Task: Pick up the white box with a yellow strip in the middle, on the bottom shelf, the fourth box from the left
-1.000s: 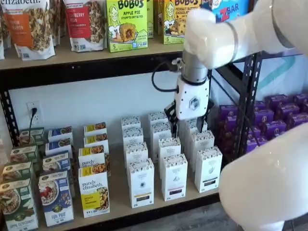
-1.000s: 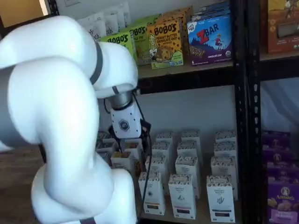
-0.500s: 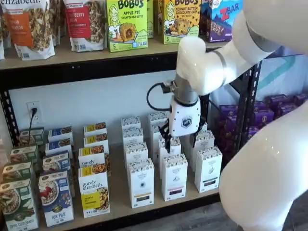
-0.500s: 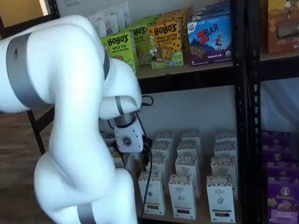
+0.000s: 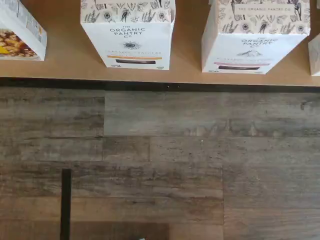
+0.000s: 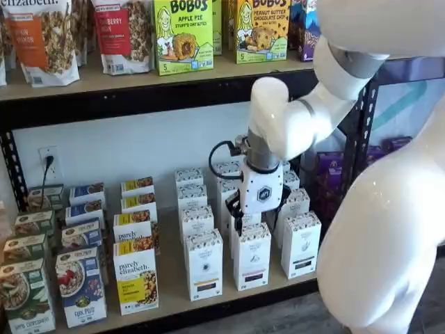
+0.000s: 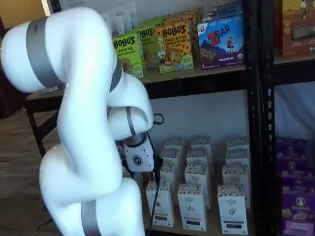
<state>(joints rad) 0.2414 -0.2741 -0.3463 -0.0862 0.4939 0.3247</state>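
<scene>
— where's the white box (image 6: 204, 264)?
— front row of the bottom shelf (image 6: 174, 296), beside a pink-striped twin.
— and the pincer (image 6: 245, 216)?
— just above the twin; it's open.

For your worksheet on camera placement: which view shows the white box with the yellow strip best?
The wrist view: the white box is at the top of the frame, strip and lettering readable. In both shelf views it is smaller, and its lettering cannot be read.

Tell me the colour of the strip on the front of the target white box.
Yellow-orange, a thin strip on the white box, clearest in the wrist view.
</scene>
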